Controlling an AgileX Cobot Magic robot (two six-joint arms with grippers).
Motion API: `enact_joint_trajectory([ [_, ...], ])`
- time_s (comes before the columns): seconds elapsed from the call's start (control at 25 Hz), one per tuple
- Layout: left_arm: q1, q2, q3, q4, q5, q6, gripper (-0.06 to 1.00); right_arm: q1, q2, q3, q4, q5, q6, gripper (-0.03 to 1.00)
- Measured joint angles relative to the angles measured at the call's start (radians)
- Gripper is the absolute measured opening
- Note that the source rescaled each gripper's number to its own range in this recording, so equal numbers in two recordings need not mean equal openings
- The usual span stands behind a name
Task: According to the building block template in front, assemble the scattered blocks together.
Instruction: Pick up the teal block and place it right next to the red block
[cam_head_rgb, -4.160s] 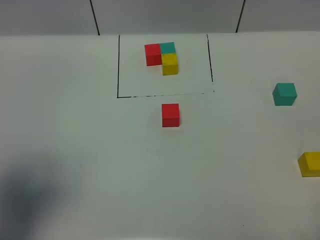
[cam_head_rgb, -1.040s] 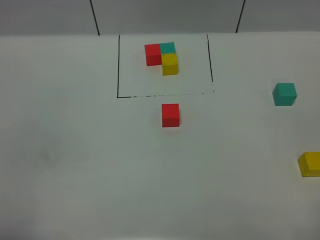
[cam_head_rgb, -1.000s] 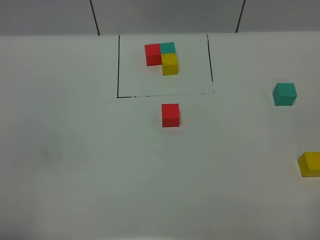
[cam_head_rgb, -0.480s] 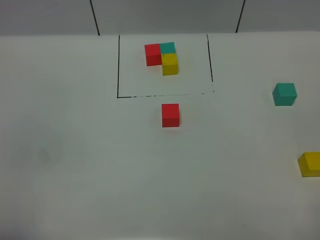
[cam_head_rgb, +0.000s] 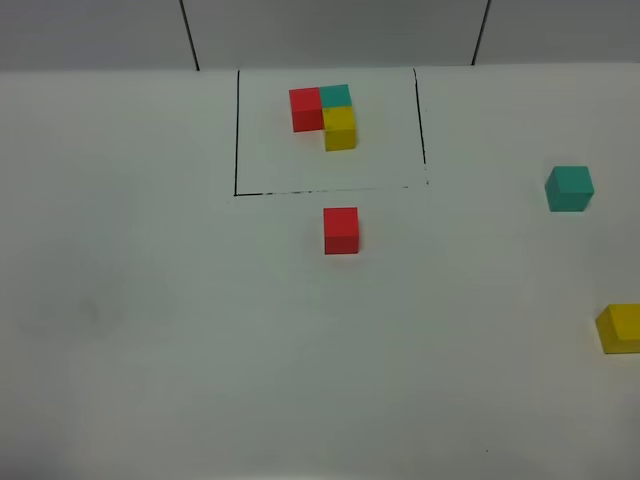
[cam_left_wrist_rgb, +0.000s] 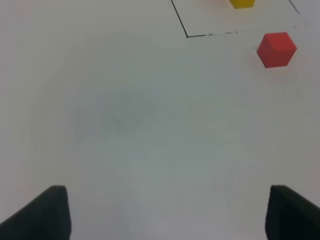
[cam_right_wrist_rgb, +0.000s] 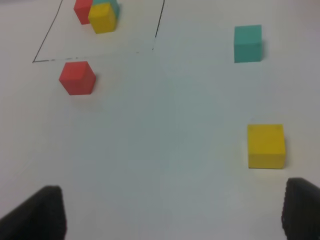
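While all look matte | red cube (cam_head_rgb: 341, 230) | teal cube (cam_head_rgb: 569, 188) | yellow cube (cam_head_rgb: 620, 329)

Soft, bright, even light lies over the white desk (cam_head_rgb: 150, 330), which greys a little toward its near left corner. The red cube (cam_head_rgb: 341, 230) and teal cube (cam_head_rgb: 569, 188) cast only faint, short shadows. The high view is mildly soft throughout. In the wrist views the left hand (cam_left_wrist_rgb: 165, 220) and right hand (cam_right_wrist_rgb: 170, 215) show as dark, smeared shapes, out of focus.
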Motion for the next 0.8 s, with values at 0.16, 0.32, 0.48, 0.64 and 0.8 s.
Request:
enact_joint_trajectory([
  [0.16,0.0,0.0,0.0,0.0,0.0,0.0,0.75,0.0,0.0,0.0,0.0,0.0,0.0,0.76],
  [0.32,0.0,0.0,0.0,0.0,0.0,0.0,0.75,0.0,0.0,0.0,0.0,0.0,0.0,0.76],
  [0.48,0.0,0.0,0.0,0.0,0.0,0.0,0.75,0.0,0.0,0.0,0.0,0.0,0.0,0.76],
  [0.64,0.0,0.0,0.0,0.0,0.0,0.0,0.75,0.0,0.0,0.0,0.0,0.0,0.0,0.76],
  [0.8,0.0,0.0,0.0,0.0,0.0,0.0,0.75,0.0,0.0,0.0,0.002,-0.001,0.0,0.76],
])
